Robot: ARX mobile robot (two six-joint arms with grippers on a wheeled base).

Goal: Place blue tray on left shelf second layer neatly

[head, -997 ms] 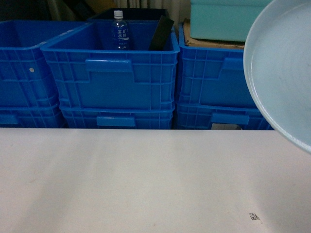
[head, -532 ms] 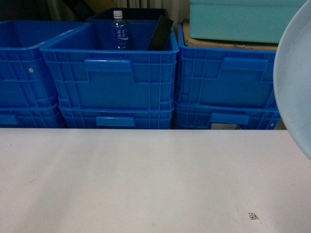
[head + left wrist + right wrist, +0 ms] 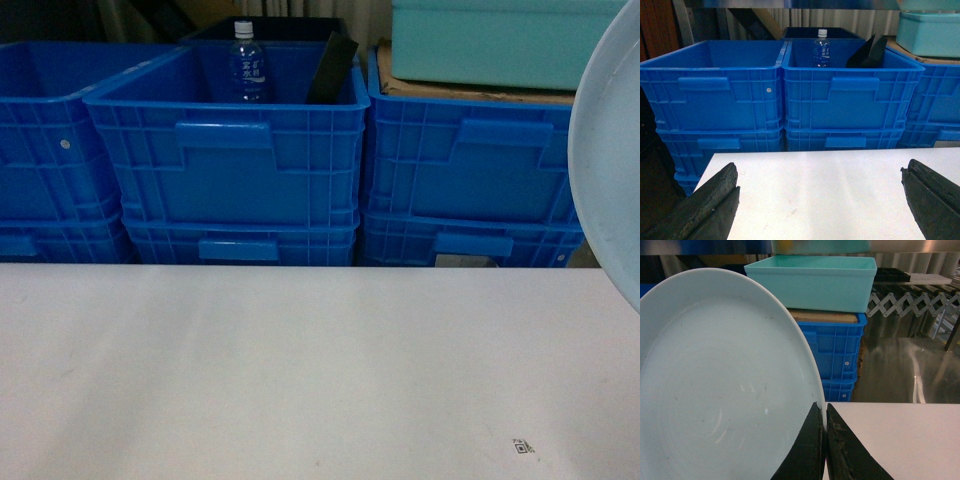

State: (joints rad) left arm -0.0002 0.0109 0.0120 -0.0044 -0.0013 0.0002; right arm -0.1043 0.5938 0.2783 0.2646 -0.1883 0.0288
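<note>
The blue tray (image 3: 612,150), a pale round dish, hangs tilted on edge above the white table (image 3: 300,370) at the far right of the head view. It fills the left of the right wrist view (image 3: 725,385). My right gripper (image 3: 825,422) is shut on its rim, one finger on each face. My left gripper (image 3: 820,200) stands open over the table's near left part, with nothing between its fingers (image 3: 715,200). A shiny steel bar (image 3: 790,3) crosses above the crates. The left shelf second layer is not clearly in view.
Stacked deep-blue crates (image 3: 230,150) line the far side of the table. The middle one holds a water bottle (image 3: 245,62) and a black object (image 3: 332,68). A teal box (image 3: 480,40) sits on cardboard on the right stack. A folding roller conveyor (image 3: 910,302) stands at the right.
The blue tray has moved to the right in the head view. Now only its left part shows at the frame's edge. The table and the crates are unchanged.
</note>
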